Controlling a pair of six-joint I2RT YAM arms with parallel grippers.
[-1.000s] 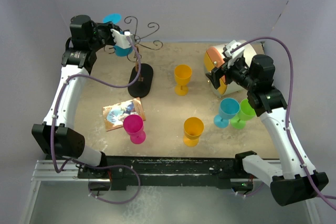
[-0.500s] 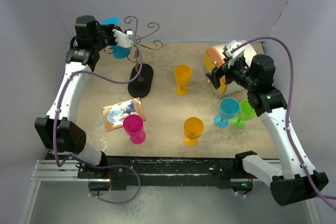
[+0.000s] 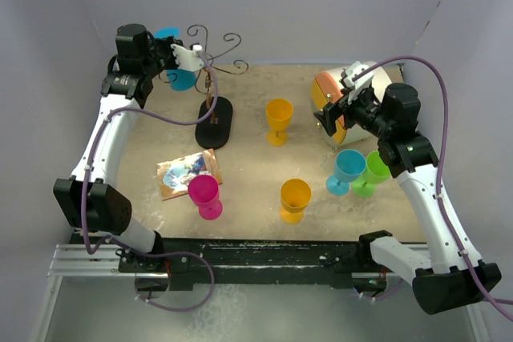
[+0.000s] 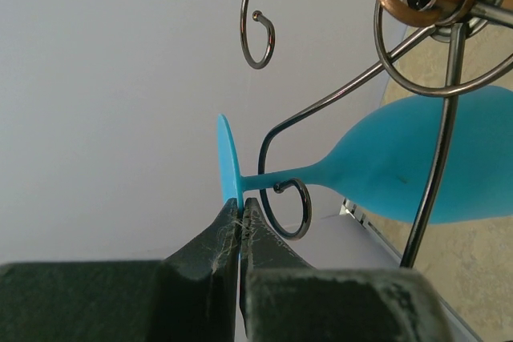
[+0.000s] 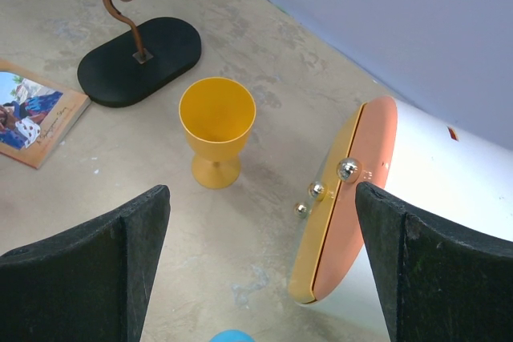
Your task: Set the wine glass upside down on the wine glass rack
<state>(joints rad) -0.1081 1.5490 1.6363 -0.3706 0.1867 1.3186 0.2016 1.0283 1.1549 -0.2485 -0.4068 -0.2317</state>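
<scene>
A blue wine glass hangs upside down at the wine glass rack (image 3: 210, 90): foot disc (image 3: 167, 33) on top, bowl (image 3: 183, 79) below. My left gripper (image 3: 178, 52) is shut on the edge of the foot disc. In the left wrist view the jaws (image 4: 241, 204) pinch the disc (image 4: 228, 164), the stem lies across a curled wire arm (image 4: 290, 207), and the bowl (image 4: 401, 170) hangs to the right. The rack's black oval base (image 3: 215, 122) stands on the table. My right gripper (image 3: 333, 114) is open and empty, near the orange-and-white round case.
On the table stand two orange goblets (image 3: 279, 120) (image 3: 294, 199), a magenta one (image 3: 205, 196), a blue one (image 3: 348, 171) and a green one (image 3: 371, 172). A picture booklet (image 3: 183, 172) lies at the left. An orange-and-white round case (image 3: 341, 98) stands at the back right.
My left arm has shifted a little, carrying the blue glass slightly left along the rack's arm. The right arm has not moved.
</scene>
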